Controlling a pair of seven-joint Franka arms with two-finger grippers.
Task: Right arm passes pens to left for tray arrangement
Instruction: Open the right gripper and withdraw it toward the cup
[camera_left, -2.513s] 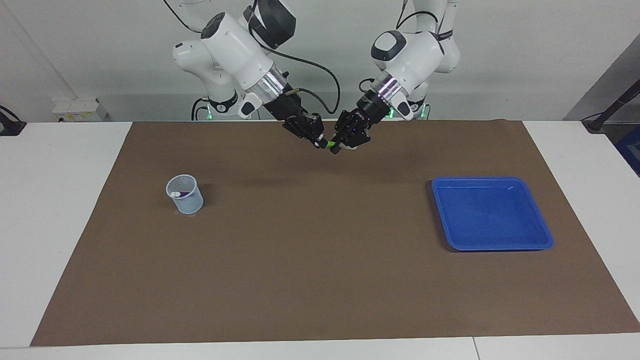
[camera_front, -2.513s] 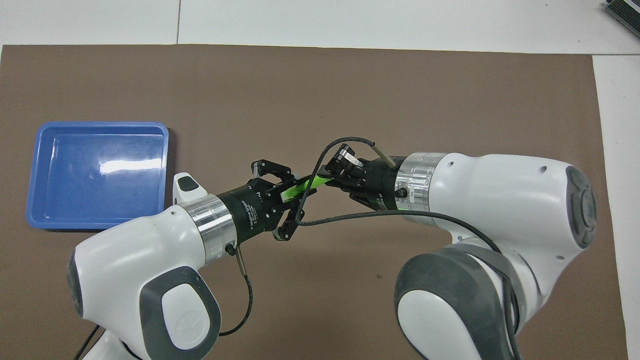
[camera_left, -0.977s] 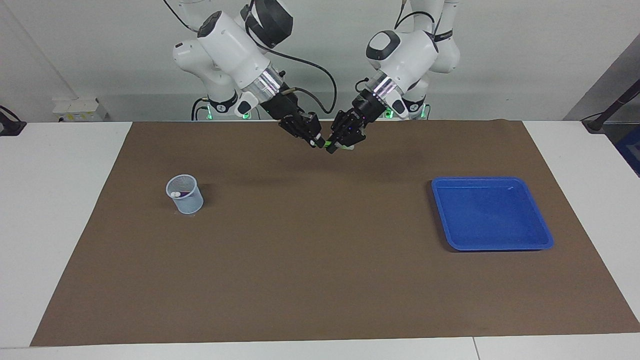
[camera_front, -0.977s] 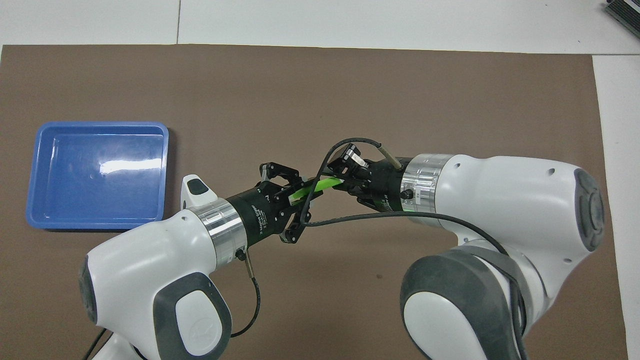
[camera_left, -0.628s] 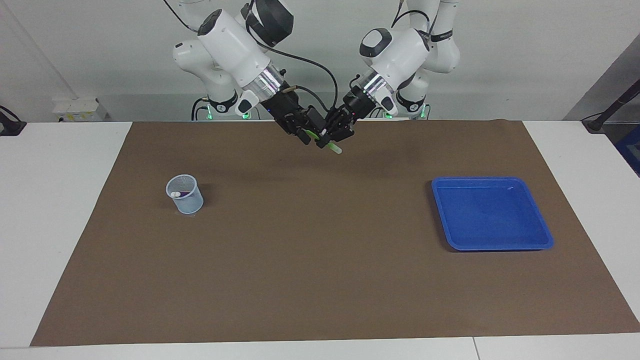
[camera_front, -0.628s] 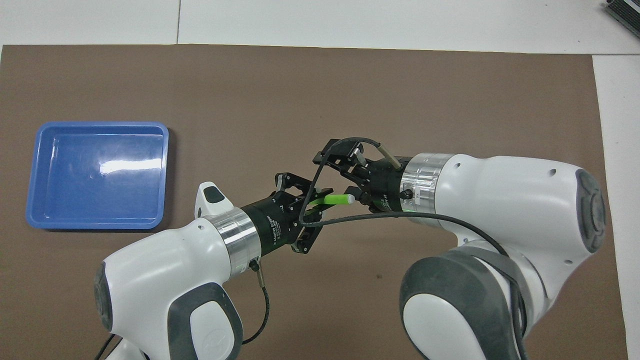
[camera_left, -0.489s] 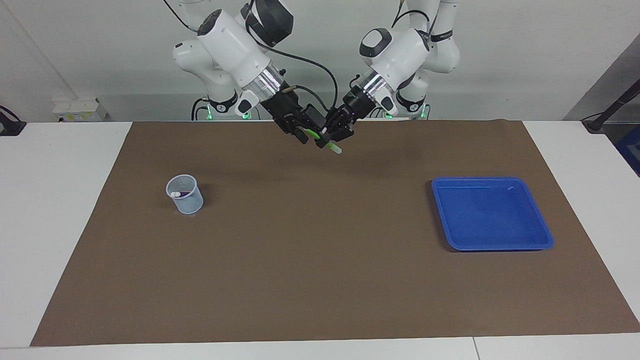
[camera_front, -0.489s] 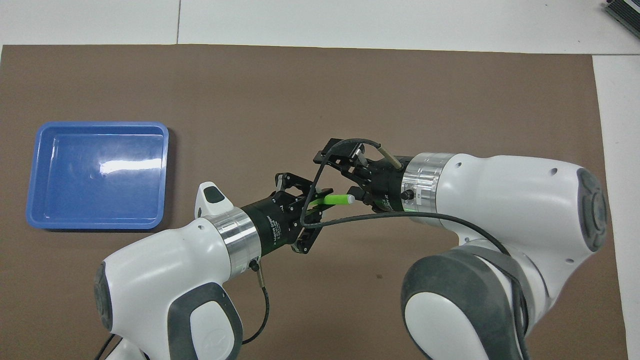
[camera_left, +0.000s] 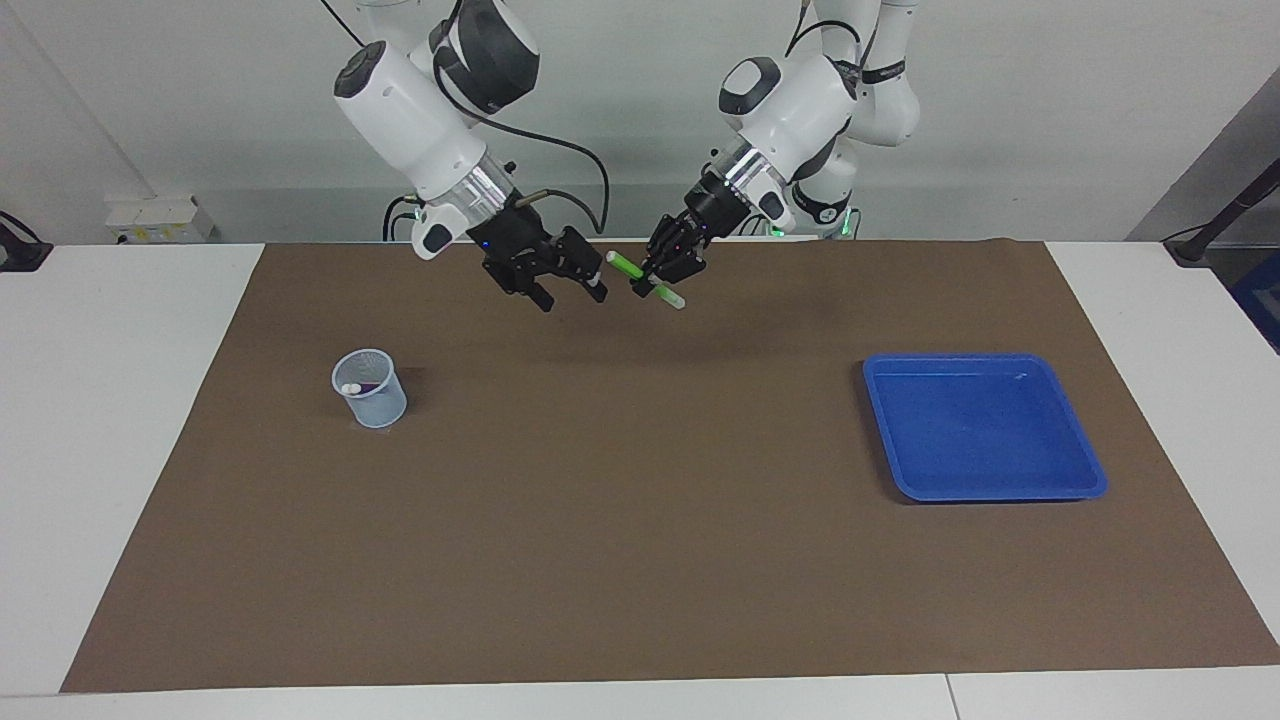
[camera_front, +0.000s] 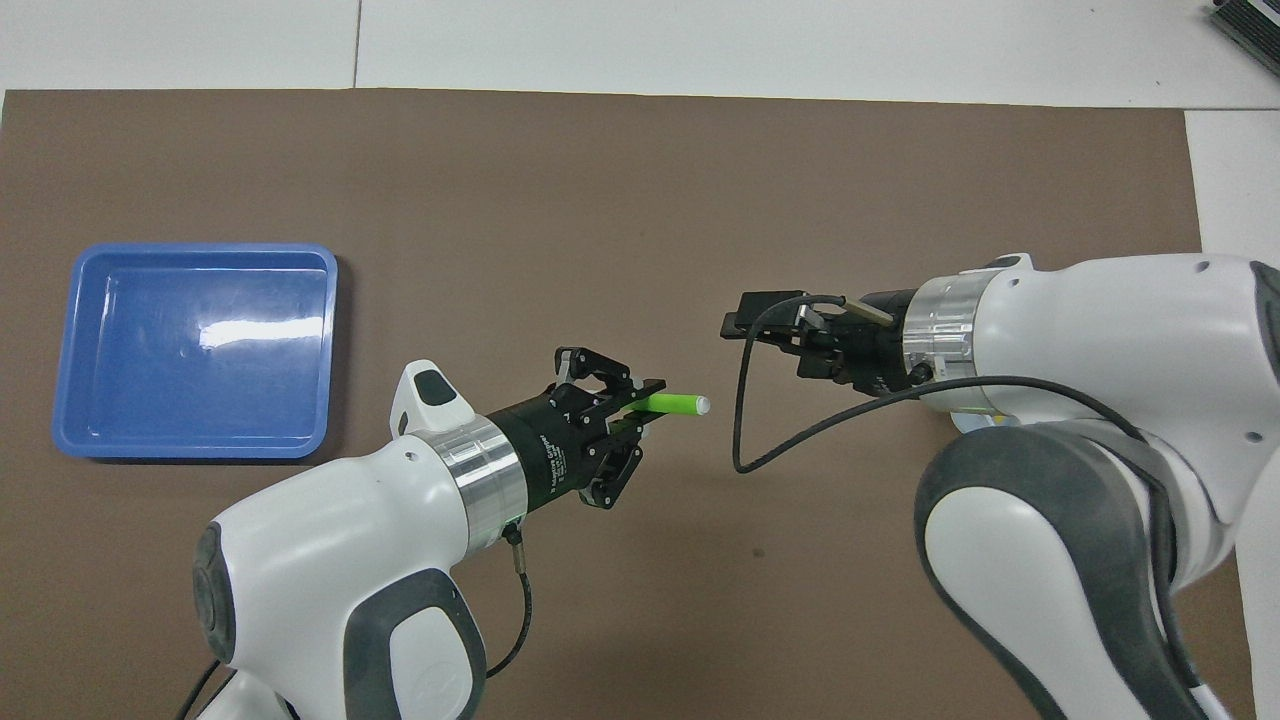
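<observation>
My left gripper (camera_left: 651, 279) (camera_front: 640, 402) is shut on the bright green pen (camera_left: 626, 266) (camera_front: 675, 403) and holds it in the air over the mat's middle strip close to the robots. The pen's pale end points toward the right arm. My right gripper (camera_left: 572, 294) (camera_front: 765, 340) hangs open and empty beside it, a short gap away from the pen. A purple pen (camera_left: 374, 385) with a pale end stands in the small mesh cup (camera_left: 370, 390). The blue tray (camera_left: 985, 430) (camera_front: 195, 350) lies empty toward the left arm's end of the table.
A brown mat (camera_left: 640, 520) (camera_front: 600, 180) covers most of the white table. The right arm's cable (camera_front: 790, 435) loops down between the two grippers. In the overhead view the right arm hides the cup.
The right gripper has opened, let go of the green pen and drawn back toward its own end. The left gripper still holds the pen and has barely moved.
</observation>
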